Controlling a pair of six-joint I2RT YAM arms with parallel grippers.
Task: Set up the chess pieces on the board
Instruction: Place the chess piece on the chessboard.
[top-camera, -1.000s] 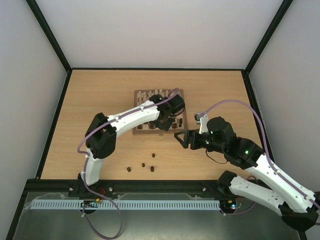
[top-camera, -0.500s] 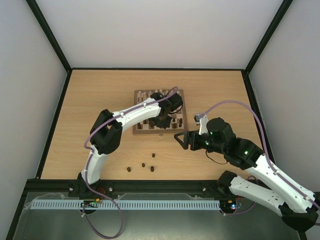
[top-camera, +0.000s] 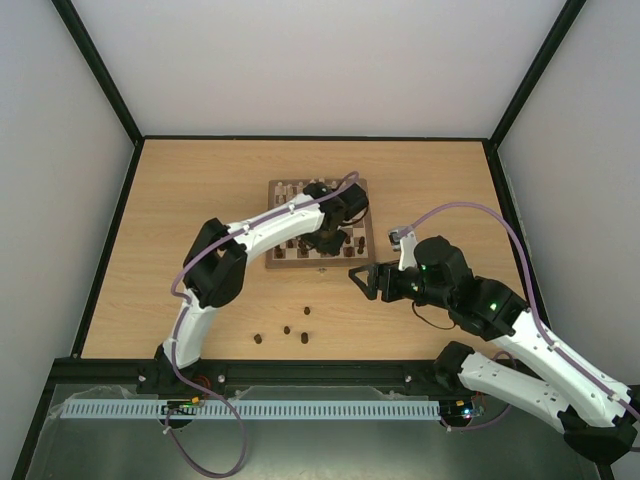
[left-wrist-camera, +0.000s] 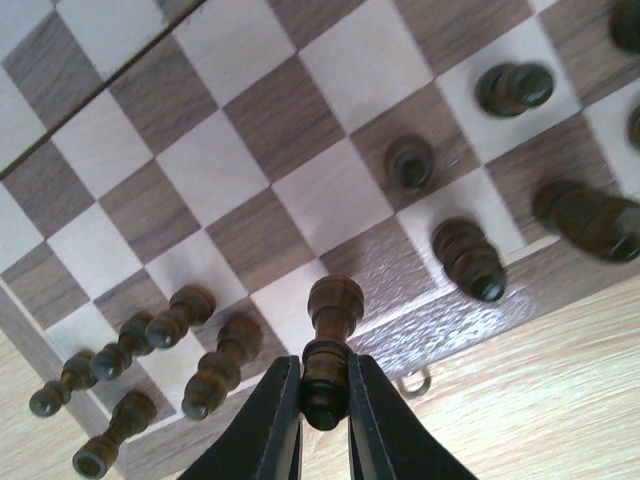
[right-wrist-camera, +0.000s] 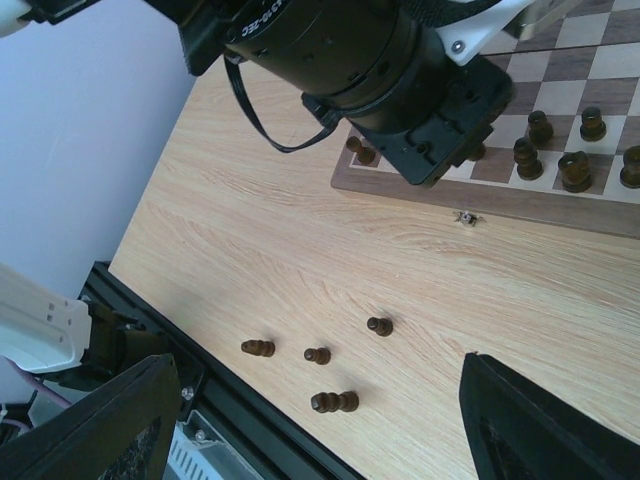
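Before the board (right-wrist-camera: 560, 210) lie four chess pieces (right-wrist-camera: 317, 355) — left tool (left-wrist-camera: 325, 370) grips one.

Soft, even light, faint shadows. Under my left wrist the rightmost chess pieces (left-wrist-camera: 590, 220) blur; my right fingers (right-wrist-camera: 95, 425) loom dark, unfocused.

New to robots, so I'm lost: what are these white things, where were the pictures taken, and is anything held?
Two white robot arms stand at a wooden table. One picture looks down from above; the other two come from a camera on each wrist. A chessboard lies mid-table with dark pieces on it; four more pieces lie loose nearer the arms. The left gripper is shut on one dark piece over the board's near edge. The right gripper is open, holding nothing.
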